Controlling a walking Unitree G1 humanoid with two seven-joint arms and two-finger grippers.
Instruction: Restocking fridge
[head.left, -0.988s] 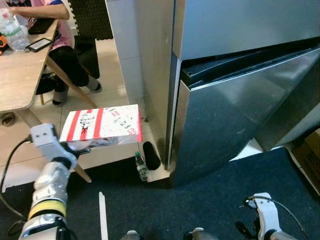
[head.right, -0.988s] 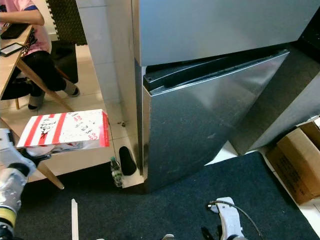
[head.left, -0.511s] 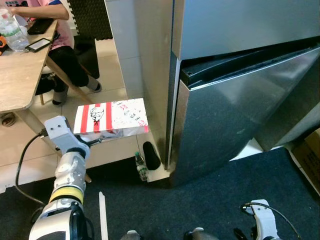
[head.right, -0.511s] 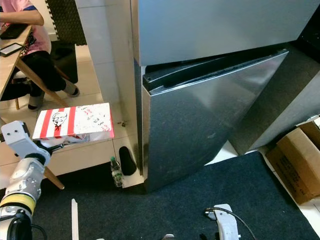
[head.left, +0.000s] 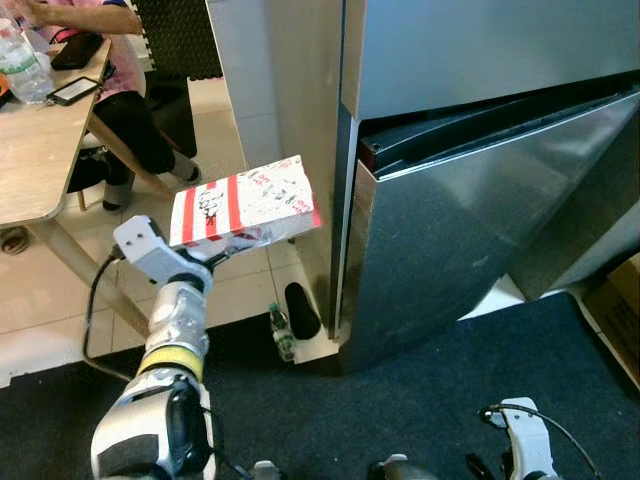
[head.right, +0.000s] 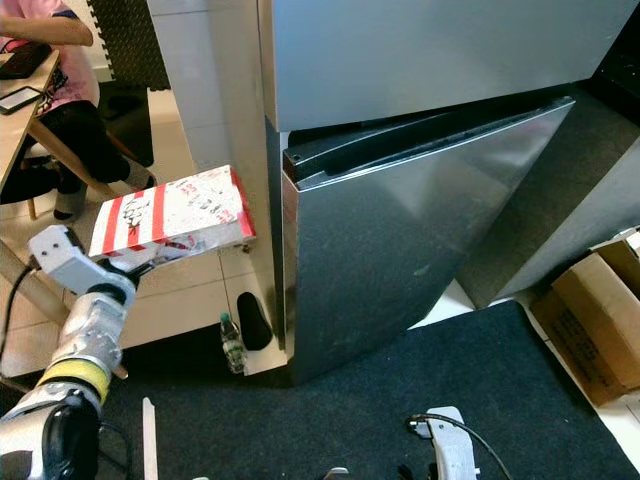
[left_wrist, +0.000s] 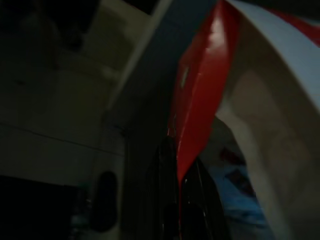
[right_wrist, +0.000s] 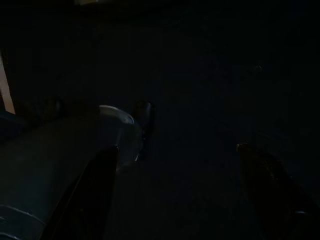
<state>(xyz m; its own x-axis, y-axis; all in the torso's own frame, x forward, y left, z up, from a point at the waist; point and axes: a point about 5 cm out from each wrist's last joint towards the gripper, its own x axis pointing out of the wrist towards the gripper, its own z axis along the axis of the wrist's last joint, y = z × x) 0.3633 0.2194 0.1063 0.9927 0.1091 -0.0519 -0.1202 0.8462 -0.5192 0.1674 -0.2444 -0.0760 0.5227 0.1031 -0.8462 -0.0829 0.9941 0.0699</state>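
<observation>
A flat red-and-white striped carton (head.left: 245, 205) is held up in front of the steel fridge (head.left: 480, 60), close to its left edge. My left gripper (head.left: 226, 250) is shut on the carton's underside, and the carton tilts up toward the fridge. Seen from the left wrist, the carton's red edge (left_wrist: 197, 105) runs down to the dark fingers (left_wrist: 165, 200). The fridge's lower door (head.left: 470, 230) stands slightly ajar, with a dark gap along its top. My right arm (head.left: 520, 445) hangs idle low on the right; its gripper (right_wrist: 175, 190) is open over the dark carpet.
A wooden table (head.left: 40, 150) with a water bottle (head.left: 22, 65) and a phone (head.left: 75, 90) stands at the left, where a person (head.left: 120, 100) sits. A small bottle (head.left: 282, 333) and a black shoe (head.left: 302, 312) lie by the fridge's base. A cardboard box (head.right: 590, 320) sits at the right.
My left arm has lifted the carton up and to the right, nearer the fridge, and the carton has tilted. The fridge door and my right arm stay as they were.
</observation>
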